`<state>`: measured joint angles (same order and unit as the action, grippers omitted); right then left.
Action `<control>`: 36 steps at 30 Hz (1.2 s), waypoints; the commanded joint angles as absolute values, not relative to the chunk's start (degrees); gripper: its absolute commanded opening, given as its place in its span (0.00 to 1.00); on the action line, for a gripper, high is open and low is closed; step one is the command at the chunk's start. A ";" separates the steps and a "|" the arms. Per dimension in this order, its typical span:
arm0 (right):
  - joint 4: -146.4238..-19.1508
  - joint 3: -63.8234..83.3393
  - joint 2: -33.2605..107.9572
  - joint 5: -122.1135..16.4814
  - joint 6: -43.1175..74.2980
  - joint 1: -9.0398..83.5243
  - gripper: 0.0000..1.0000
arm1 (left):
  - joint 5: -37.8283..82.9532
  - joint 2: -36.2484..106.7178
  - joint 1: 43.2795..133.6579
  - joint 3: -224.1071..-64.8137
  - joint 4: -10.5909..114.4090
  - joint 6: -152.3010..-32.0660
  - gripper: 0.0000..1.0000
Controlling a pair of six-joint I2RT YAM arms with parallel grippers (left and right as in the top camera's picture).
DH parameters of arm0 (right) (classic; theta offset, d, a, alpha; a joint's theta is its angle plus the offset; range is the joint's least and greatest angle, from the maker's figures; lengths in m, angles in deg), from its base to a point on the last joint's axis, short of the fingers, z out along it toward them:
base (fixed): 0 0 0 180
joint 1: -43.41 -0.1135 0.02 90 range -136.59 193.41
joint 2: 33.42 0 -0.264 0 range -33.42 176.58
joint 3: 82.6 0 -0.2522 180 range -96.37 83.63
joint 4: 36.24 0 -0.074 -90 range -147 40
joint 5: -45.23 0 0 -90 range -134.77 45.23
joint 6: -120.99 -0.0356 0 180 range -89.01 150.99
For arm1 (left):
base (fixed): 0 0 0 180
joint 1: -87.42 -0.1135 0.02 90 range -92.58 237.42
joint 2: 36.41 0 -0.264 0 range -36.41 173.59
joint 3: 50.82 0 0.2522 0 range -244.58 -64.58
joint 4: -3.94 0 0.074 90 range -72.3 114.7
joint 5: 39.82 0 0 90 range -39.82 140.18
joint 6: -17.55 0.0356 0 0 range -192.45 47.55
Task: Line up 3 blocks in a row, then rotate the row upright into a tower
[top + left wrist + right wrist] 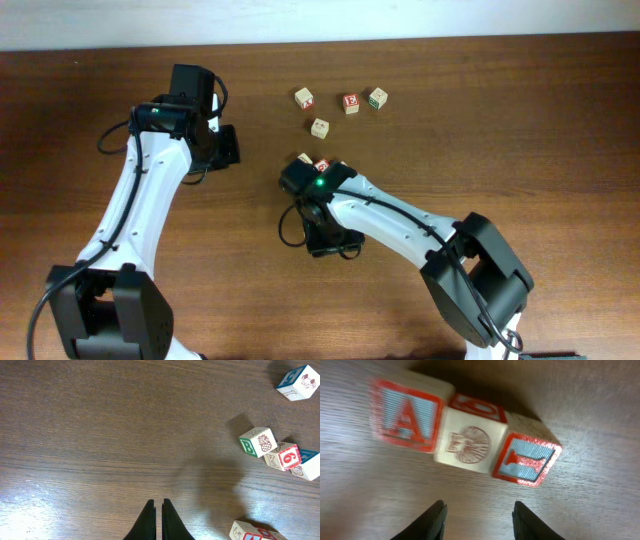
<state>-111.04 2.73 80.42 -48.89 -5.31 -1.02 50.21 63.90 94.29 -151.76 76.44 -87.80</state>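
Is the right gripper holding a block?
No, the right gripper stands open and empty, and the three blocks lie in a row ahead of it.

3 pale matt wooden blocks [470,442], red-painted faces; dark, faintly glossy wood-grain table [100,435]

Left arm [140,200] bent, left fingers [148,522] pressed together, right arm [400,225] stretched low, right fingers [427,522] parted
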 commanded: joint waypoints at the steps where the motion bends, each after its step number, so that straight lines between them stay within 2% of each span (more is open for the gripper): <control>1: -109.53 4.63 80.42 -48.94 -7.25 -1.54 0.44 | 50.41 63.99 94.16 -152.81 76.51 -86.91 0.06; 33: -105.46 4.68 81.38 -46.18 -6.75 -0.60 0.42 | 50.45 63.99 94.27 -152.81 76.95 -86.88 0.08; 36: -105.70 4.59 81.36 -47.84 -5.44 -0.08 0.37 | 50.45 63.99 94.27 -152.81 76.95 -86.88 0.08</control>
